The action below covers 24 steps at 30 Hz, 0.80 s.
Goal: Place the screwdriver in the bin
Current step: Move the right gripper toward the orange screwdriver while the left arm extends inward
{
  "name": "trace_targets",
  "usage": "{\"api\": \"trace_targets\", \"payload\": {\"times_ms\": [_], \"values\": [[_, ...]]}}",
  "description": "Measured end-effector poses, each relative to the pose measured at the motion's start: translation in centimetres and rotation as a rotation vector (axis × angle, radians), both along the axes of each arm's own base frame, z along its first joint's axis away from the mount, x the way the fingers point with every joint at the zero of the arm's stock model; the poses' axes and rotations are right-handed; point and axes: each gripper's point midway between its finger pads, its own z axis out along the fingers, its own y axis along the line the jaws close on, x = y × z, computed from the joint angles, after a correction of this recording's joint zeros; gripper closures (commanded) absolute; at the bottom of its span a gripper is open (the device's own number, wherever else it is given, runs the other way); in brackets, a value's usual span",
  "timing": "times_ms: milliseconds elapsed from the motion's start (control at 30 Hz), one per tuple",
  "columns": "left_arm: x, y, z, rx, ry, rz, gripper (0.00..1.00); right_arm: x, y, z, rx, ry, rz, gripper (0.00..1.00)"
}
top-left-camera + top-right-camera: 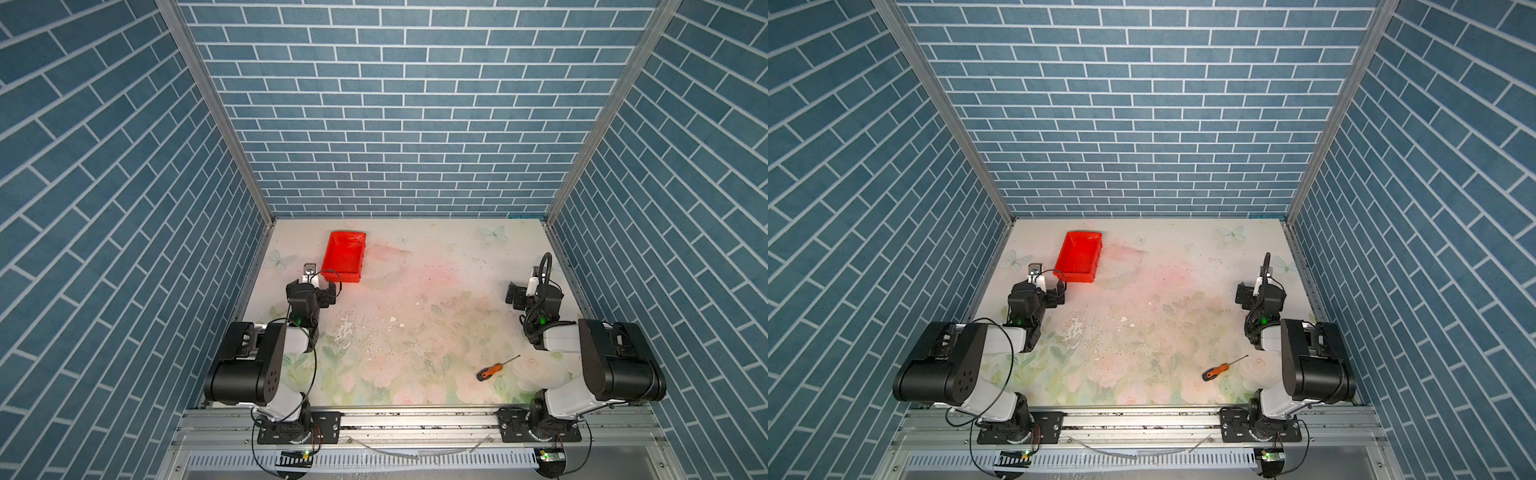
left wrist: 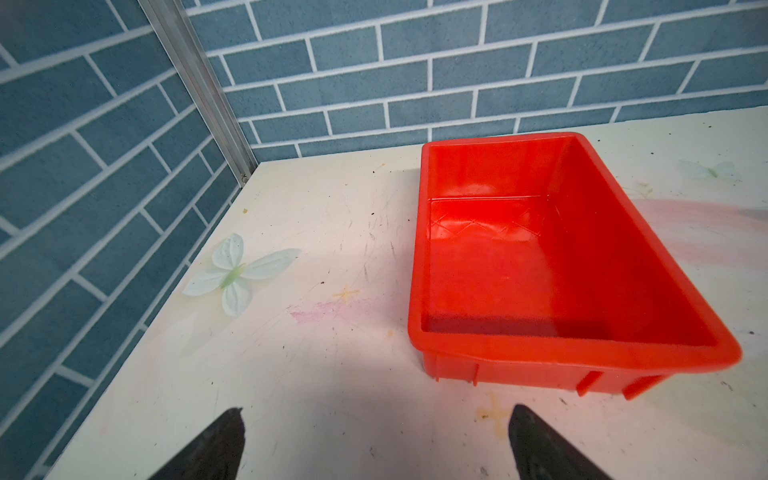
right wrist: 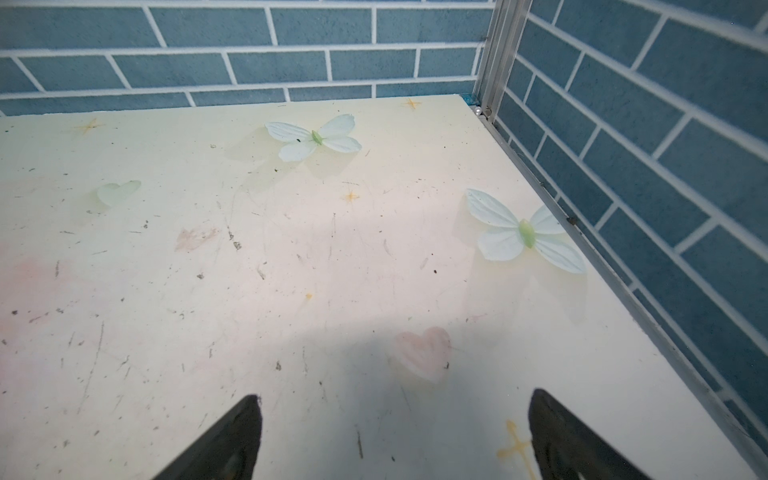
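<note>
Wrist views show only 2 fingertips [image 2: 224,444] of each: left gripper [image 2: 376,415] and right gripper [image 3: 395,399] stand wide apart, holding nothing. The bin [image 1: 343,253], far left, shows bare floor; the screwdriver [image 1: 492,369] lies on the table [image 1: 415,291], near right.

One screwdriver [image 1: 492,370] is counted on the single worktop [image 1: 415,299], at five o'clock in both top views, and one bin [image 1: 343,253] at eleven o'clock. Two grippers are counted, the left gripper [image 2: 376,415] and the right gripper [image 3: 395,397], each with two jaws. Three printed butterflies are counted: one butterfly [image 2: 235,272], a second butterfly [image 3: 316,138], a third butterfly [image 3: 525,232].
</note>
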Motion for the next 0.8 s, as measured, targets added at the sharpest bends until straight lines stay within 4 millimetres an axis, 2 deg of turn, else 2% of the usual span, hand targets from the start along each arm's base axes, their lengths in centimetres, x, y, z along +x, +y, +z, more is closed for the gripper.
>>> {"api": "trace_targets", "payload": {"times_ms": [300,400,600,700,800], "values": [[0.0,-0.3,0.0,0.000,0.000,-0.021,0.00,-0.1,-0.2,0.0,-0.005,0.002,-0.012,0.01],[-0.3,-0.8,0.7,0.012,-0.014,-0.041,0.00,-0.4,-0.4,0.5,-0.009,0.007,-0.022,0.01],[-1.3,-3.6,5.6,0.070,-0.117,-0.129,0.00,-1.5,-0.7,5.6,0.002,-0.072,-0.058,0.01],[-2.0,-6.1,7.7,0.117,-0.151,-0.205,0.00,-2.0,-0.7,8.6,0.045,-0.119,-0.078,0.01],[-2.5,-9.1,9.1,0.156,-0.159,-0.294,0.00,-2.9,-0.6,10.3,0.101,-0.132,-0.096,0.01]]}}
